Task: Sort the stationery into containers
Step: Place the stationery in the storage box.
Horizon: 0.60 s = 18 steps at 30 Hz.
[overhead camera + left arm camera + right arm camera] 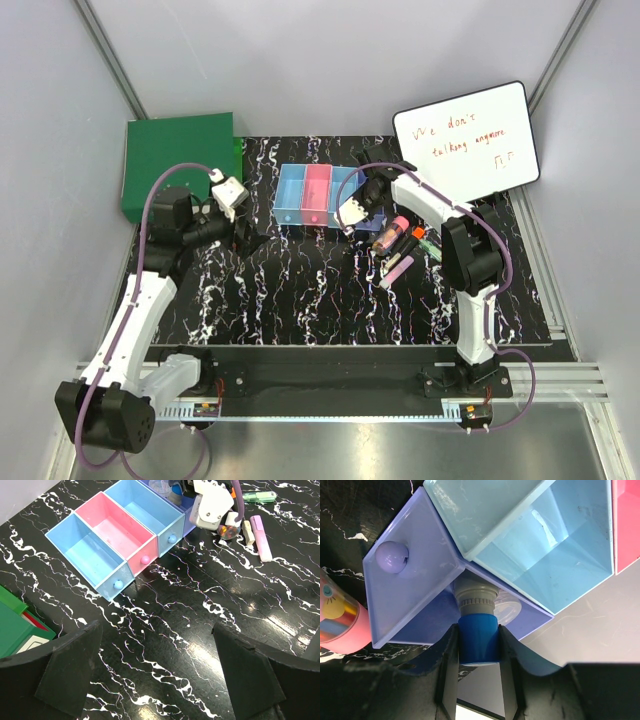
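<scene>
The four joined bins (315, 195) stand mid-table: light blue (90, 555), pink (122, 530), light blue (150, 507) and purple (415, 585). My right gripper (478, 630) is shut on the small blue piece (478, 640), whose grey threaded neck reaches into the purple bin, where a clear round thing lies. From above, the right gripper (357, 210) covers that bin. The pink-capped dark tube (390, 235), orange marker (415, 235), pink marker (261, 537) and green stick (260, 496) lie right of the bins. My left gripper (157, 675) is open and empty above the mat, left of and nearer than the bins.
A large green box (178, 165) sits at the back left, its corner near the left gripper (15, 625). A white board (465, 140) with red handwriting stands at the back right. The first three bins look empty. A small white piece (248, 532) lies by the pink marker.
</scene>
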Available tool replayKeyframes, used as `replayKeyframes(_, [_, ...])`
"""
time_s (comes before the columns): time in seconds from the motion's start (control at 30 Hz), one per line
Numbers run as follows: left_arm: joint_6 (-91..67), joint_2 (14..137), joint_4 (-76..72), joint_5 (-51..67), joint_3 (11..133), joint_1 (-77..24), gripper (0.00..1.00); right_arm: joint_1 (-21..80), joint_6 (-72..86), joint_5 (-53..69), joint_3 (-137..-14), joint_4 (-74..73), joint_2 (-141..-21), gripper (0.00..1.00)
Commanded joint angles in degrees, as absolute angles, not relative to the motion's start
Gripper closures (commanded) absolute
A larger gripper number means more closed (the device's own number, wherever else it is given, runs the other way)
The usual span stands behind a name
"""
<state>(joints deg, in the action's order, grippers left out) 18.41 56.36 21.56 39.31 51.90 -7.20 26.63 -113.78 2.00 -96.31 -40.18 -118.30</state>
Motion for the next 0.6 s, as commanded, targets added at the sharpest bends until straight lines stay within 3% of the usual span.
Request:
replayKeyframes(0.0, [18.3,56.2,18.2,41.6,52.2,-6.7,0.01,27.9,-132.0,1.8,-96.2,-39.1,-118.0,0.75])
replayKeyframes(0.57, [18.2,56.4,17.8,42.2,51.8,-6.1,0.01,28.5,-131.7,1.8,-95.0,-39.6,-118.0,0.72])
